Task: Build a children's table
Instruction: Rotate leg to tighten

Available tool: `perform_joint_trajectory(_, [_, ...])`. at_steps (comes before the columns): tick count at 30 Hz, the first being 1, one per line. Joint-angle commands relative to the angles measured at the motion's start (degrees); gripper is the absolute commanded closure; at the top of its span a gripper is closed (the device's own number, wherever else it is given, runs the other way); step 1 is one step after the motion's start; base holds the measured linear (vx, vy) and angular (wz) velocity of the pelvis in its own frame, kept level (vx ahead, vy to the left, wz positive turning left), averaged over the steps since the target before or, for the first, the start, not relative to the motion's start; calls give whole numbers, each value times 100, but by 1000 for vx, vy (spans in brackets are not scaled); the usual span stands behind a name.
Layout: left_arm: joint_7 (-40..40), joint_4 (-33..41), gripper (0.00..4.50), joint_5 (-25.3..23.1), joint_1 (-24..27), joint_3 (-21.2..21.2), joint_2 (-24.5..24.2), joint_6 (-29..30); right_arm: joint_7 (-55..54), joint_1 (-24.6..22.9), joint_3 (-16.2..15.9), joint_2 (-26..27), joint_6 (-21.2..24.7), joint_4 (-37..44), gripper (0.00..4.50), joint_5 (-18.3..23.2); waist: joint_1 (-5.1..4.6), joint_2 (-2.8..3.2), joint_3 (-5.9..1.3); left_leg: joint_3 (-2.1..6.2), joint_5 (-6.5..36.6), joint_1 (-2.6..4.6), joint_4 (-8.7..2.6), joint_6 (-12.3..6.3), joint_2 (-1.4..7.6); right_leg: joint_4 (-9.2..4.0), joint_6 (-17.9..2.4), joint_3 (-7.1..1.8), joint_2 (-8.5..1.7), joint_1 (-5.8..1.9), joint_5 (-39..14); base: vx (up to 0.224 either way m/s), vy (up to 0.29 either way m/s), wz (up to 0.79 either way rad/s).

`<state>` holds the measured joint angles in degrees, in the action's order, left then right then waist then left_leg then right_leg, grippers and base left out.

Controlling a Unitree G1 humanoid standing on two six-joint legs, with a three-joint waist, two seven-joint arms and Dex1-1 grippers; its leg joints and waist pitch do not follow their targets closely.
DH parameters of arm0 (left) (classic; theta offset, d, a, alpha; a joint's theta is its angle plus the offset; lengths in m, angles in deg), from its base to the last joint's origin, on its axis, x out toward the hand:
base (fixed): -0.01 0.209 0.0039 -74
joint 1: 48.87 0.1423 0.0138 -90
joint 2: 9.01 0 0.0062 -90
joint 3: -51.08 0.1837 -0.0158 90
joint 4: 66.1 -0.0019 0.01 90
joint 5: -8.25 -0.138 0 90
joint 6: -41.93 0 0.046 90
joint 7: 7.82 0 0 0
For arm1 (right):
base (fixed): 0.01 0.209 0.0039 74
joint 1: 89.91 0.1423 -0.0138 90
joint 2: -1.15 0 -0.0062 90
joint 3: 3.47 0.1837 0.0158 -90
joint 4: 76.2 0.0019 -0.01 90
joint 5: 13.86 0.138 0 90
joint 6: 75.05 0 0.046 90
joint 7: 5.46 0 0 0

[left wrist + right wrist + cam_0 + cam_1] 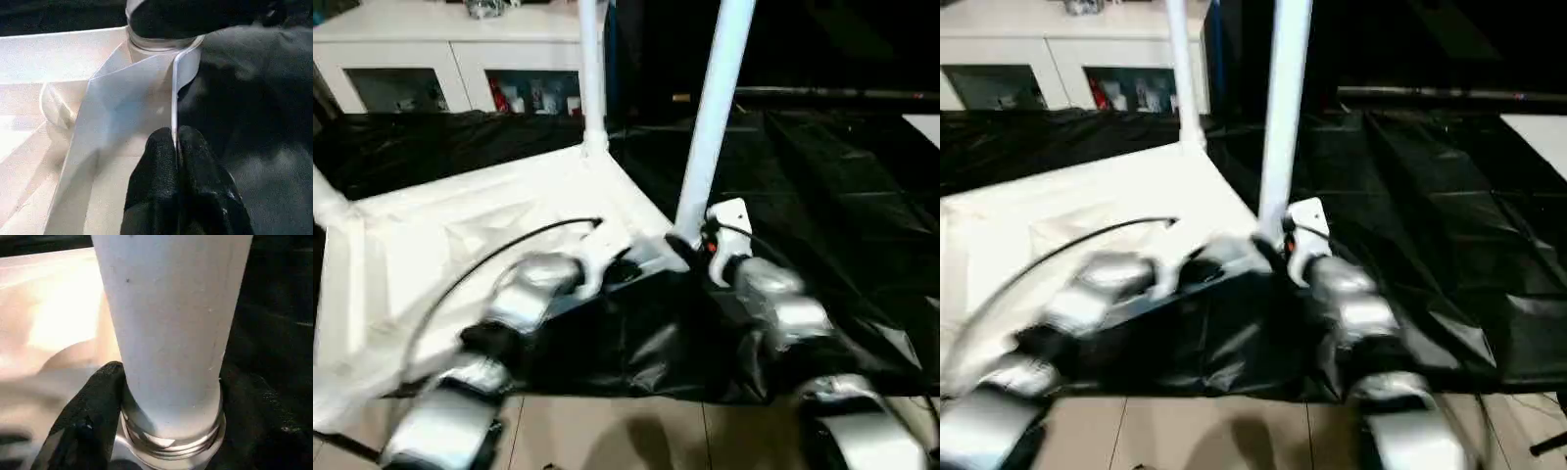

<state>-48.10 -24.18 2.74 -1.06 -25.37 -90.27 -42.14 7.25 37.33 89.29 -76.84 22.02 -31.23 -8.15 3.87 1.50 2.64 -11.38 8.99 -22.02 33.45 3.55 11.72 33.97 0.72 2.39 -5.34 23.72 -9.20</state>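
Tabletop (pixel 460 245) lay upside down on black sheeting (pixel 822 196), ribbed underside up. Left gripper (pixel 176 147) was pinched together on the thin rim of the tabletop's near edge, just beside the corner socket. Right gripper (pixel 166 426) was clamped around the base of the near leg (pixel 715 108), one black finger on each side just above its threaded collar; leg stood nearly upright in that socket. Farther off, a second leg (pixel 592 69) stood at the far corner. White cabinet (pixel 450 49) behind.
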Motion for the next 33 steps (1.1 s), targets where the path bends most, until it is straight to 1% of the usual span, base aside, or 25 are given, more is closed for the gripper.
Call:
perform_joint_trajectory(1, [479, -252, 450, -118, -176, -39, 77, 25, -546, -106, 162, 150, 90, -282, 184, -90, -32, -4, -347, 99, 2344, 187, -434, 181, 49, -547, -825, -93, -203, -150, -2608, 0, 0, 0])
perform_joint_trajectory(2, [522, -303, 450, -132, -218, -20, 156, -43, -607, -104, 98, 263, 43, -263, 184, -133, -32, -8, -356, 102, 2336, 178, -433, 164, 49, -545, -816, -93, -205, -160, -2575, 0, 0, 0])
perform_joint_trajectory(3, [530, -343, 450, -136, -247, -11, 210, -83, -570, -104, 52, 344, -16, -245, 184, -131, -30, 17, -351, 101, 2373, 170, -440, 136, 48, -557, -811, -100, -210, -141, -2538, 0, 0, 0])
perform_joint_trajectory(4, [502, -354, 450, -149, -269, 18, 280, -155, -510, -119, 12, 489, -106, -172, 150, -92, -24, 3, -360, 107, 2366, 174, -436, 129, 49, -552, -819, -93, -208, -157, -2491, 0, 0, 0])
perform_joint_trajectory(5, [490, -362, 450, -148, -273, 23, 285, -178, -492, -120, 13, 508, -116, -163, 115, -71, -16, 2, -366, 110, 2257, 137, -449, 93, 57, -521, -856, -99, -208, -189, -2264, 0, 0, 0])
perform_joint_trajectory(6, [429, -379, 450, -130, -279, 24, 279, -263, -429, -103, 3, 541, -136, -138, 115, -28, -16, 10, -364, 107, 2264, 138, -450, 78, 57, -522, -870, -98, -204, -186, -2224, 0, 0, 0])
perform_joint_trajectory(7, [417, -384, 450, -124, -280, 21, 274, -279, -419, -96, -2, 540, -137, -137, 109, -27, -28, 3, -365, 106, 2262, 123, -450, 64, 50, -509, -888, -97, -204, -197, -2159, 0, 0, 0])
perform_joint_trajectory(8, [401, -419, 450, -120, -291, 15, 268, -327, -435, -77, -14, 536, -148, -148, 95, -38, -32, -4, -366, 109, 2240, 114, -456, 59, 48, -505, -893, -94, -205, -209, -2142, 0, 0, 0])
perform_joint_trajectory(9, [277, -401, 450, -98, -262, 18, 227, -396, -364, -45, -41, 484, -178, -134, 81, -53, -31, -3, -368, 101, 2228, 132, -449, 50, 51, -508, -911, -97, -203, -199, -2123, 0, 0, 0])
perform_joint_trajectory(10, [132, -363, 450, -80, -212, 31, 166, -476, -218, -7, -88, 385, -169, -111, 72, -77, -33, -4, -367, 99, 2206, 123, -446, 28, 50, -508, -935, -100, -211, -209, -2112, 0, 0, 0])
perform_joint_trajectory(11, [67, -344, 450, -73, -187, 39, 137, -517, -136, 10, -111, 335, -159, -100, 72, -91, -30, -3, -370, 102, 2145, 106, -449, 9, 53, -499, -946, -99, -214, -227, -2060, 0, 0, 0])
perform_joint_trajectory(13, [-94, -290, 450, -48, -124, 41, 54, -563, 178, 36, -117, 202, -150, -31, 72, -63, -29, -20, -374, 92, 2051, 100, -441, -25, 57, -482, -990, -107, -215, -232, -1949, 0, 0, 0])
perform_joint_trajectory(15, [-389, -171, 450, 19, -3, 21, -94, -639, 781, 56, -159, -77, -28, 91, 72, -12, -25, -19, -374, 93, 1996, 95, -439, -54, 63, -469, -1031, -101, -211, -251, -1844, 0, 0, 0])
perform_joint_trajectory(16, [-454, -142, 450, 35, 23, 17, -124, -647, 904, 57, -177, -140, 1, 115, 72, -4, -23, -20, -385, 89, 1875, 82, -430, -88, 68, -442, -1098, -106, -215, -270, -1642, 0, 0, 0])
perform_joint_trajectory(17, [-571, -83, 450, 61, 70, 11, -196, -684, 1131, 69, -226, -293, 97, 148, 72, -15, -19, -18, -391, 81, 1823, 84, -422, -112, 68, -431, -1139, -107, -213, -271, -1544, 0, 0, 0])
perform_joint_trajectory(18, [-651, -46, 450, 85, 101, 3, -251, -720, 1290, 83, -263, -413, 182, 161, 72, -36, -12, -39, -391, 70, 1730, 84, -403, -156, 67, -418, -1213, -110, -219, -278, -1436, 0, 0, 0])
perform_joint_trajectory(19, [-651, -46, 450, 85, 101, 3, -251, -720, 1290, 83, -263, -413, 182, 161, 72, -36, -6, -31, -397, 72, 1665, 82, -401, -178, 71, -408, -1244, -106, -217, -282, -1366, 0, 0, 0])
perform_joint_trajectory(20, [-938, 96, 450, 185, 189, -22, -397, -750, 1864, 99, -380, -732, 297, 252, 72, -35, 3, -37, -407, 63, 1530, 75, -388, -214, 76, -375, -1334, -98, -208, -300, -1136, 0, 0, 0])
perform_joint_trajectory(21, [-938, 96, 450, 185, 189, -22, -397, -750, 1864, 99, -380, -732, 297, 252, 72, -35, 19, -38, -415, 64, 1460, 65, -380, -235, 81, -354, -1358, -93, -211, -317, -1030, 0, 0, 0])
perform_joint_trajectory(22, [-1075, 164, 450, 229, 227, -27, -462, -769, 2160, 90, -446, -863, 322, 324, 72, -16, 26, -27, -406, 51, 1388, 70, -377, -258, 89, -348, -1390, -100, -207, -296, -935, 0, 0, 0])
perform_joint_trajectory(24, [-1557, 389, 450, 377, 351, -31, -658, -832, 3032, 38, -678, -1244, 326, 542, 72, 1, 52, -29, -408, 45, 1378, 61, -365, -316, 98, -327, -1435, -86, -194, -325, -829, 0, 0, 0])
perform_joint_trajectory(25, [-1691, 457, 450, 412, 386, -29, -713, -827, 3259, 22, -735, -1335, 329, 596, 72, -2, 48, -25, -401, 36, 1385, 59, -362, -355, 105, -321, -1460, -90, -192, -308, -807, 0, 0, 0])
perform_joint_trajectory(27, [-1929, 603, 450, 426, 466, 7, -875, -811, 3748, 33, -844, -1516, 219, 616, 72, -25, 63, -12, -402, 34, 1442, 78, -359, -349, 115, -324, -1502, -93, -206, -295, -882, 0, 0, 0])
perform_joint_trajectory(30, [-1991, 657, 450, 443, 496, -11, -920, -795, 3918, 112, -815, -1531, 143, 525, 72, 29, 85, -14, -385, 29, 1577, 102, -373, -266, 127, -346, -1482, -106, -209, -270, -1143, 0, 0, 0])
perform_joint_trajectory(33, [-2005, 688, 450, 448, 516, -8, -931, -777, 3984, 162, -782, -1517, 159, 453, 72, 74, 104, -25, -381, 38, 1624, 106, -388, -182, 131, -350, -1430, -113, -214, -261, -1296, 0, 0, 0])
